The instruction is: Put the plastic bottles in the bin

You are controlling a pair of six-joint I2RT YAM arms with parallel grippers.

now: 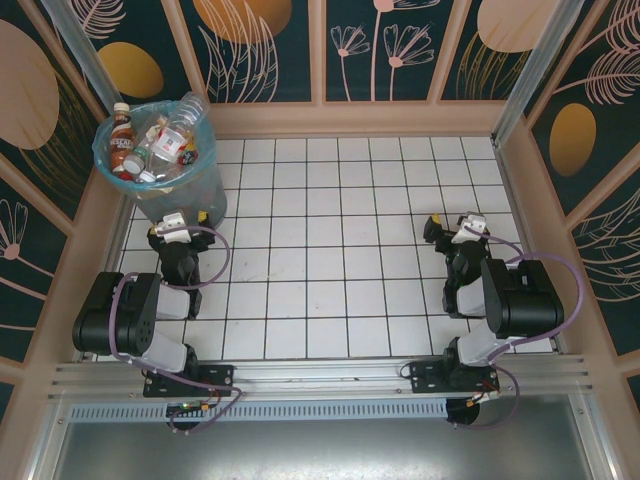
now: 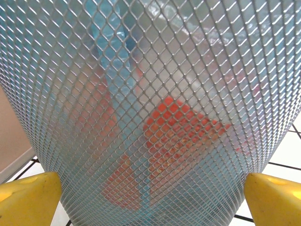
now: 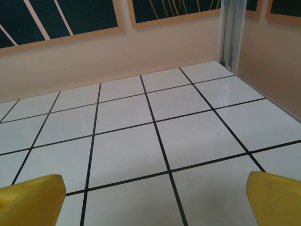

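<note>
Beyond the spread left end effector, the bin stands upright, plastic bottles mostly necks-up inside; right end effector spread.

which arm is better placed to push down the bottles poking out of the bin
Left, probably. The open left gripper sits by the round grey mesh bin holding the clear plastic bottles; the open right gripper is far across the white tiled table.

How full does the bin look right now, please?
Full: the bin stands upright, with plastic bottles heaped up to its bag-lined rim and a couple poking above it.
</note>
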